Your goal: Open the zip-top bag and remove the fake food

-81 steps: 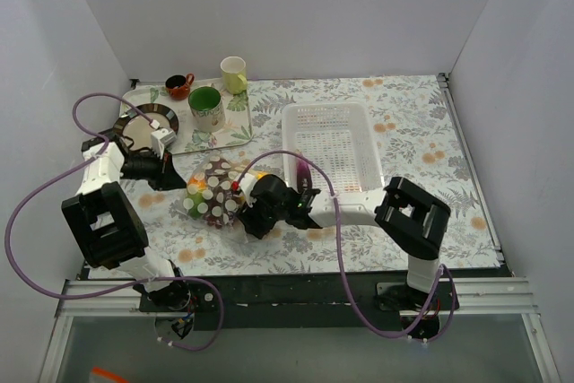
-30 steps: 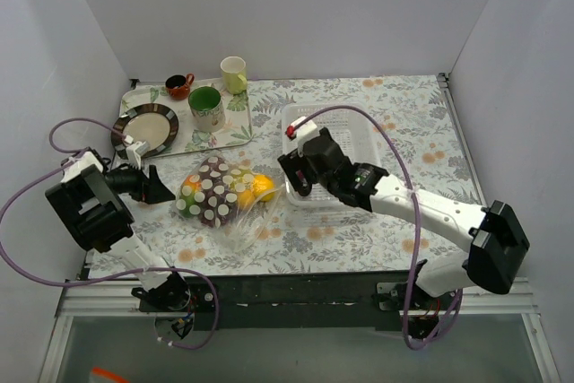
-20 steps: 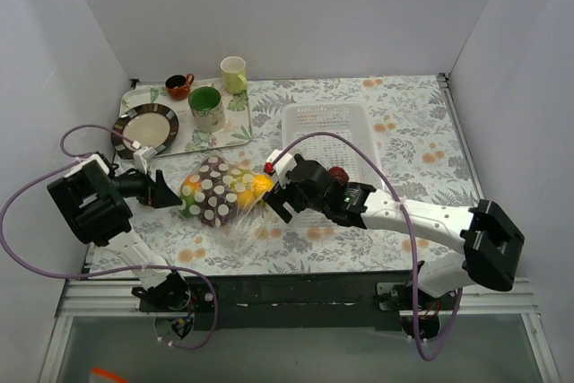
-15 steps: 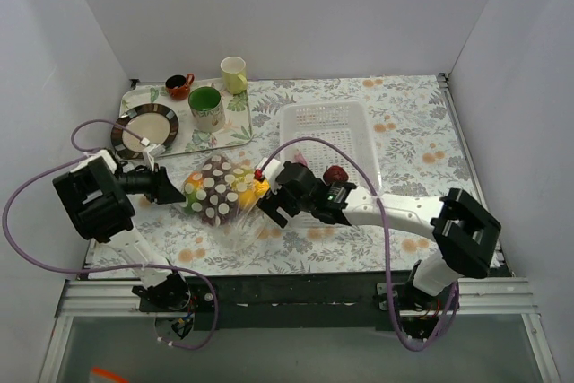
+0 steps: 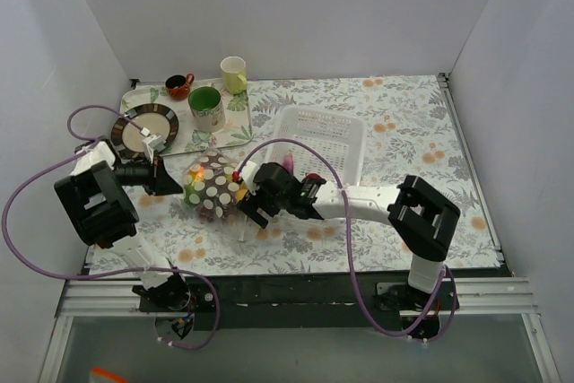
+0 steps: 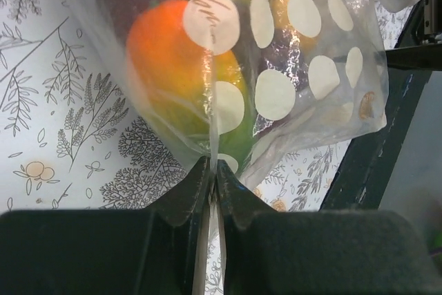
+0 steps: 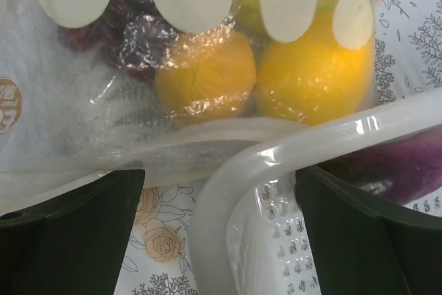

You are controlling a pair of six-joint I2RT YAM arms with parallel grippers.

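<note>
Crept left since half a second back: right claw (image 5: 249, 210), now hard against bag (image 5: 213, 191), bunched on the table (image 5: 404, 114) just left of the basket (image 5: 321, 111). Long axis left to right, clear mouth end trailing near-right, toy fruit (image 6: 166, 67) packed inside. Left claw (image 6: 210, 168) pinched tight on a bag fold. Right claw gaping wide, bag edge and basket rim inside the gap, clamping nothing.

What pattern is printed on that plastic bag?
White polka dots on the clear bag, clearest in the left wrist view.
</note>
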